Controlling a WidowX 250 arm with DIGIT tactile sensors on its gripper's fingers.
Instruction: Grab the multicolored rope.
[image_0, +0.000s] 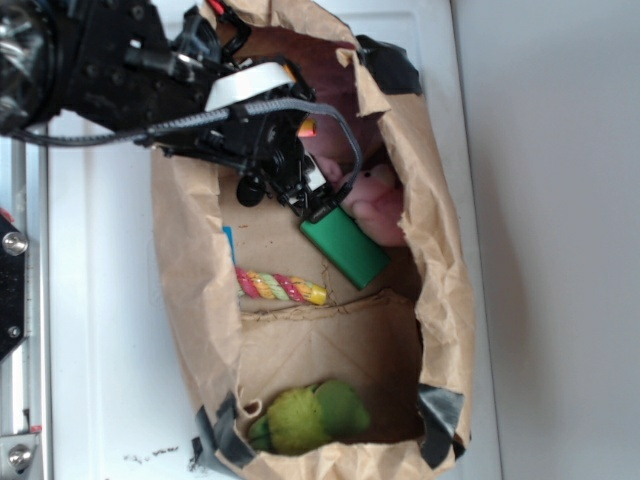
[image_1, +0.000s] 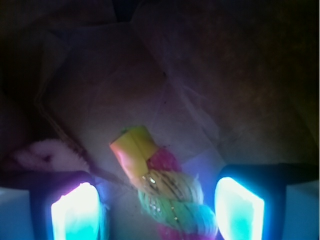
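The multicolored rope (image_0: 280, 287) lies on the floor of a brown paper bag (image_0: 440, 290), twisted in pink, yellow and pale green. The bag's left wall hides its left end. My gripper (image_0: 312, 203) hangs over the bag, above the rope in the exterior view and close to the green block. In the wrist view the rope (image_1: 167, 192) shows between my two glowing pads (image_1: 75, 212), its yellow end pointing away. The jaws stand wide apart and neither pad touches the rope. My gripper (image_1: 157, 210) is open.
A green block (image_0: 345, 245) lies just beside my fingers. A pink plush bunny (image_0: 378, 200) rests against the bag's right wall. A green plush (image_0: 310, 415) sits at the bag's near end. The crumpled bag walls stand all around.
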